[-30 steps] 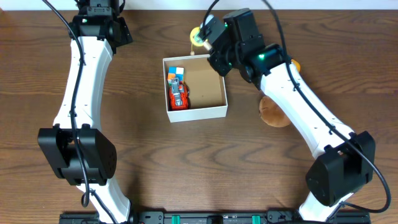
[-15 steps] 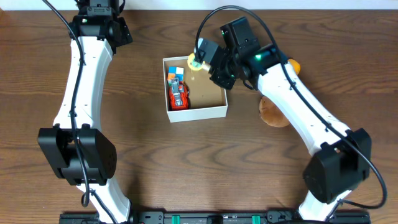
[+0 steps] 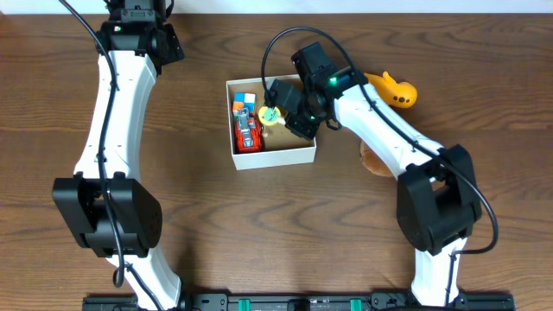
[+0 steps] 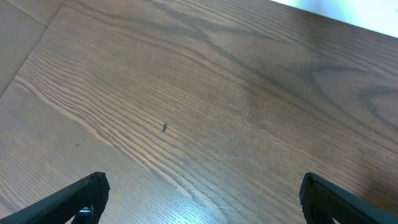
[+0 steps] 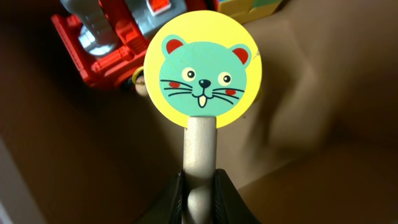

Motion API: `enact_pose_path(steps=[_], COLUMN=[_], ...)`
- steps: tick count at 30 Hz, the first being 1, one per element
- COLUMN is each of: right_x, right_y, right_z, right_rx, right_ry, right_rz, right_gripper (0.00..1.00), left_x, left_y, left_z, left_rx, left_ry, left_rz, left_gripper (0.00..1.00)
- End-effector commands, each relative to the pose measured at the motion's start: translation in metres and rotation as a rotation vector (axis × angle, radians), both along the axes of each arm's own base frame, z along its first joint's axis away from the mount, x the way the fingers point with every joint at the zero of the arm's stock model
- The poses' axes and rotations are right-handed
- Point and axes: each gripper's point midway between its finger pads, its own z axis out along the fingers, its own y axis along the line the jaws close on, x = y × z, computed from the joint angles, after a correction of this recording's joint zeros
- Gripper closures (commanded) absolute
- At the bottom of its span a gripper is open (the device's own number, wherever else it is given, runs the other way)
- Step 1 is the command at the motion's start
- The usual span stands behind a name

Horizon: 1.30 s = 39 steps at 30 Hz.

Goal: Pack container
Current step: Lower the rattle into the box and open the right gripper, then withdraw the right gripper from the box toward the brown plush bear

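Observation:
The container [image 3: 276, 156], a shallow white box with a brown inside, stands at the table's middle. A red toy truck [image 3: 248, 134] and small coloured blocks [image 3: 243, 104] lie along its left side. My right gripper [image 3: 282, 109] hangs over the box's inside. It is shut on the pale wooden stick of a toy with a yellow disc [image 3: 270, 114]. In the right wrist view the disc [image 5: 202, 74] shows a teal mouse face. It sits just right of the truck [image 5: 99, 37], with the right gripper [image 5: 200, 186] clamped low on the stick. My left gripper [image 4: 202, 199] is open over bare wood.
A yellow-orange toy [image 3: 393, 89] lies right of the box, beyond the right arm. A brown round object [image 3: 378, 155] sits lower right, partly under that arm. The left arm [image 3: 117, 104] stretches up the table's left side.
The right arm has swung down and left, carrying the mouse-face toy from beyond the box's back wall to over its inside. The left arm has not moved.

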Motion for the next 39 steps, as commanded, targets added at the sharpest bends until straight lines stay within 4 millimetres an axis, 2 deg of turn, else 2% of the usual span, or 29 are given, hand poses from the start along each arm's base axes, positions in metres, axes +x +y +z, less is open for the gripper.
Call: enact_pose_path(steps=[1,7,13,19,20,21,22,23,25,26,32,36,39], right_x=[-0.003,-0.004,-0.017,-0.018,-0.018,-0.018,-0.017,-0.017,-0.015,-0.014,0.005,0.030,0.059], right_y=[0.009,0.008,0.001,0.000,0.000,0.000,0.000,0.000,0.001,0.002,0.011,0.014,0.002], right_z=[0.001,0.000,-0.005,-0.005,-0.005,-0.005,-0.005,-0.005,-0.004,-0.004,0.009,0.047,0.090], right_rx=[0.015,0.010,-0.037,-0.044,-0.044,-0.043,-0.042,-0.041,-0.038,-0.036,0.008,0.064,0.083], right_ry=[0.001,0.004,0.005,0.003,0.001,-0.001,-0.003,-0.004,-0.011,-0.016,-0.078,-0.146,-0.230], right_rz=[0.033,0.042,0.173,0.195,0.197,0.196,0.196,0.196,0.196,0.195,0.139,0.034,-0.120], right_gripper=[0.99,0.99,0.99,0.98,0.96,0.74,0.58,0.53,0.27,0.22,0.20,0.19,0.17], left_x=[0.000,0.000,0.000,0.000,0.000,0.000,0.000,0.000,0.000,0.000,0.000,0.000,0.000], left_y=[0.001,0.001,0.001,0.001,0.001,0.001,0.001,0.001,0.001,0.001,0.001,0.001,0.001], left_z=[0.004,0.004,0.004,0.004,0.004,0.004,0.004,0.004,0.004,0.004,0.004,0.004,0.004], left_rx=[0.000,0.000,0.000,0.000,0.000,0.000,0.000,0.000,0.000,0.000,0.000,0.000,0.000], left_ry=[-0.010,-0.010,-0.010,-0.010,-0.010,-0.010,-0.010,-0.010,-0.010,-0.010,-0.010,-0.010,-0.010], left_rz=[0.003,0.003,0.003,0.003,0.003,0.003,0.003,0.003,0.003,0.003,0.003,0.003,0.003], left_gripper=[0.02,0.02,0.02,0.02,0.02,0.02,0.02,0.02,0.02,0.02,0.02,0.02,0.02])
